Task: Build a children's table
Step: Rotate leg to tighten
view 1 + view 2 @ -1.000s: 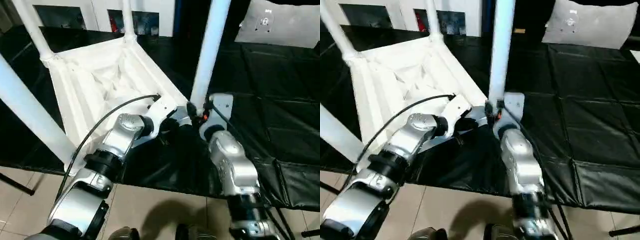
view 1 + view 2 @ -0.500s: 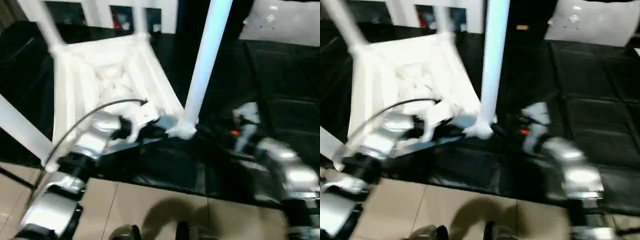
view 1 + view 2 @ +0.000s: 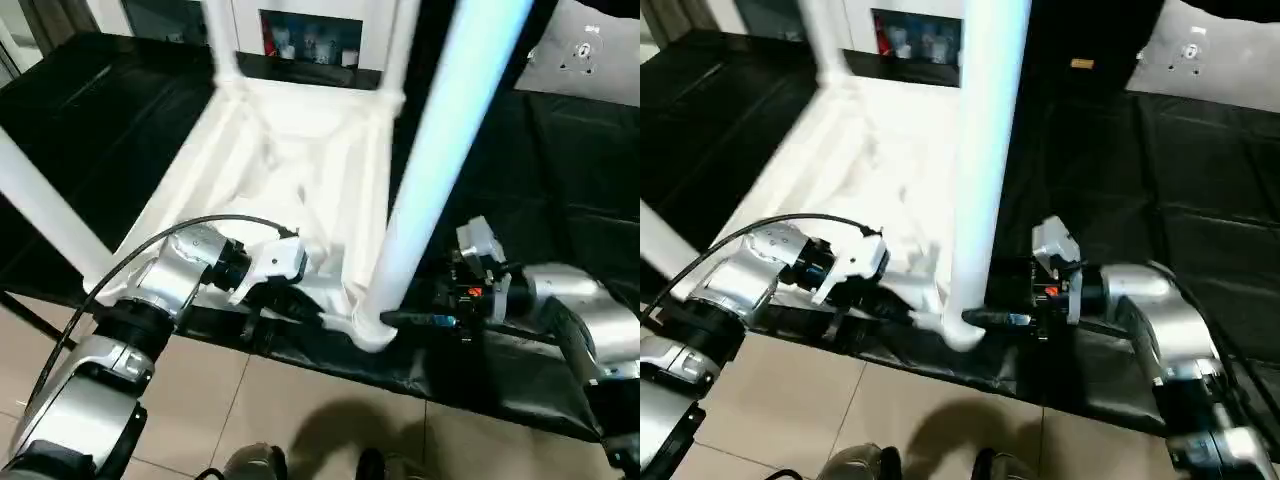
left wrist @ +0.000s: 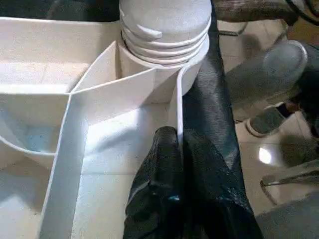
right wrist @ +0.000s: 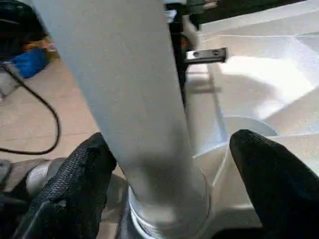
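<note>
Right hand (image 5: 164, 189) now spread, leg (image 5: 134, 99) between.

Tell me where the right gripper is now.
In the left eye view, the right gripper sits at the near right corner of the upturned table top, its open fingers either side of the base of the nearest leg.

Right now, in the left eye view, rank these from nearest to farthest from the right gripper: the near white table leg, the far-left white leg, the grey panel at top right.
From the right gripper:
1. Near white table leg, beside it.
2. Grey panel, far right.
3. Far-left white leg, across the tabletop.
</note>
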Tool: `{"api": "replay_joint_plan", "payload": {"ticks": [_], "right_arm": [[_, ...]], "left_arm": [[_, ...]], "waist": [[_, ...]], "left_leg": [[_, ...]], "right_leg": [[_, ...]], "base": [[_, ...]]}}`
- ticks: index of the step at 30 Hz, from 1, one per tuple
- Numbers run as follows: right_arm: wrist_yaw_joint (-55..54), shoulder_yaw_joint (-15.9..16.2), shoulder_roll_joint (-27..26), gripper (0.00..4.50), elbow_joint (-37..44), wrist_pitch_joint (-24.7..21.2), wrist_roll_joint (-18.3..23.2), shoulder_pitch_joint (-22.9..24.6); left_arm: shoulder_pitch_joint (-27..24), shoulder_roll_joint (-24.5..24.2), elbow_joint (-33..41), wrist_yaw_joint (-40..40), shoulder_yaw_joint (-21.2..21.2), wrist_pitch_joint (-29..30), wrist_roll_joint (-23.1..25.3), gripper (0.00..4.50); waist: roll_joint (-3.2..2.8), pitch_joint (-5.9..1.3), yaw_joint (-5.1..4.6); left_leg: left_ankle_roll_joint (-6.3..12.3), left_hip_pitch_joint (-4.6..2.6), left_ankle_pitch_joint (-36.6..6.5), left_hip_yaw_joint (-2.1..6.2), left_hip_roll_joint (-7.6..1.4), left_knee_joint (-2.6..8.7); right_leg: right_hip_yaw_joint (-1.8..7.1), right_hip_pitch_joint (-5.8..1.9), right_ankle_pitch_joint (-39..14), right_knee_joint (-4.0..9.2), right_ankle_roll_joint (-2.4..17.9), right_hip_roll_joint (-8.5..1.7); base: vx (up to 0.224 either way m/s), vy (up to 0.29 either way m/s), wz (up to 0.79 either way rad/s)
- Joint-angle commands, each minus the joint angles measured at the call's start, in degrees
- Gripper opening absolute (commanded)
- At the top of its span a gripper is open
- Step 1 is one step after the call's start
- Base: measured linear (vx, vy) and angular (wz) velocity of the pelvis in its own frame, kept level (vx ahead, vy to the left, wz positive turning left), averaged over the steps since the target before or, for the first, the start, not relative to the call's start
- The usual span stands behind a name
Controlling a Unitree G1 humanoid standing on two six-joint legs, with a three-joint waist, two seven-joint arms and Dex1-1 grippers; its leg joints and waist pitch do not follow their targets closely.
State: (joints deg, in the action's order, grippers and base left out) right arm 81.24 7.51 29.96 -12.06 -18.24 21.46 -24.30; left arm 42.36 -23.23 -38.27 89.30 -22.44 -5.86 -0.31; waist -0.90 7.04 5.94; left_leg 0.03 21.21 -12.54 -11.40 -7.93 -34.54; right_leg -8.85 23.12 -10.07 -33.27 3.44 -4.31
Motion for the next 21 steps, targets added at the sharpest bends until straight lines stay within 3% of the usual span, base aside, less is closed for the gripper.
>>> {"api": "replay_joint_plan", "payload": {"ticks": [1,15,21], "right_arm": [[2.83,1.43,0.66,3.61,-1.22,0.21,0.09,-1.24],[7.58,4.33,1.18,2.43,-4.87,0.63,-0.95,-4.07],[6.76,3.84,0.58,2.16,-2.82,-3.45,0.80,-3.40]], "left_arm": [[1.02,0.94,0.03,3.19,-3.15,-1.66,-0.27,0.00],[1.33,1.11,-0.81,3.20,-4.30,-3.17,-0.39,0.00],[1.19,1.15,-0.33,3.20,-3.85,-1.22,-1.57,0.00]], "waist": [[0.91,-4.72,-0.33],[1.09,-4.90,0.08],[1.07,-4.67,-0.06]], "left_leg": [[9.22,-0.63,0.54,3.16,-7.03,3.58],[9.88,-0.73,1.67,3.23,-7.17,3.49],[9.76,-0.87,1.48,3.28,-7.28,3.60]], "right_leg": [[5.56,-3.63,-6.54,2.78,10.53,-7.57],[5.45,-3.63,-5.88,2.56,10.41,-7.56],[5.54,-3.50,-6.85,2.69,10.16,-7.40]], "base": [[0.000,0.000,0.00],[0.000,0.000,0.00],[0.000,0.000,0.00]]}}
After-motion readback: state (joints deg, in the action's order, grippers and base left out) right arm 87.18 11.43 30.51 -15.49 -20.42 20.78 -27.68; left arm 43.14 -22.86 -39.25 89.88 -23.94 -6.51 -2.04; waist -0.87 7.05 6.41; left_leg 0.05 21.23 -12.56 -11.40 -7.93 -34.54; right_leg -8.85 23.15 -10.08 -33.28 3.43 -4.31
